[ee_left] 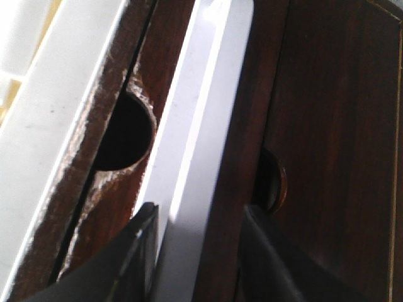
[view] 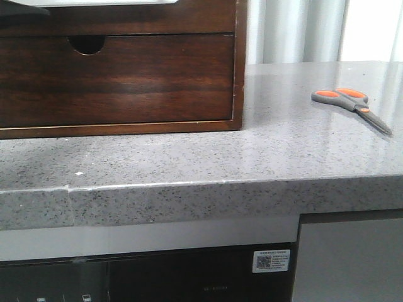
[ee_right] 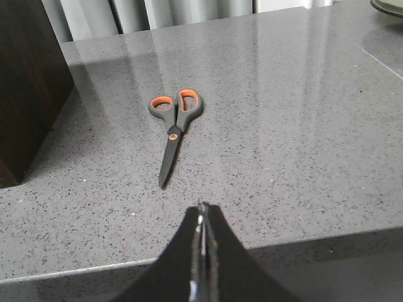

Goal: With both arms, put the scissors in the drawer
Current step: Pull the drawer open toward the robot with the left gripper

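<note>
The scissors [view: 351, 106] lie flat and closed on the table [view: 189, 170], well right of the cabinet [view: 126, 69], blades pointing away from it. The right tool [ee_right: 201, 217] is clenched empty, near the table's front edge, apart from the scissors' tips. The left tool [ee_left: 198, 229] is spread wide, straddling the white rim of the drawer [ee_left: 201, 126] on the cabinet.

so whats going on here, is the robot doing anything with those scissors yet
Not yet. The scissors lie closed and untouched on the grey counter, right of the wooden cabinet. The right gripper is shut, empty, hovering short of their blade tips. The left gripper is open at the cabinet's front, its fingers either side of the drawer's white rim.
</note>
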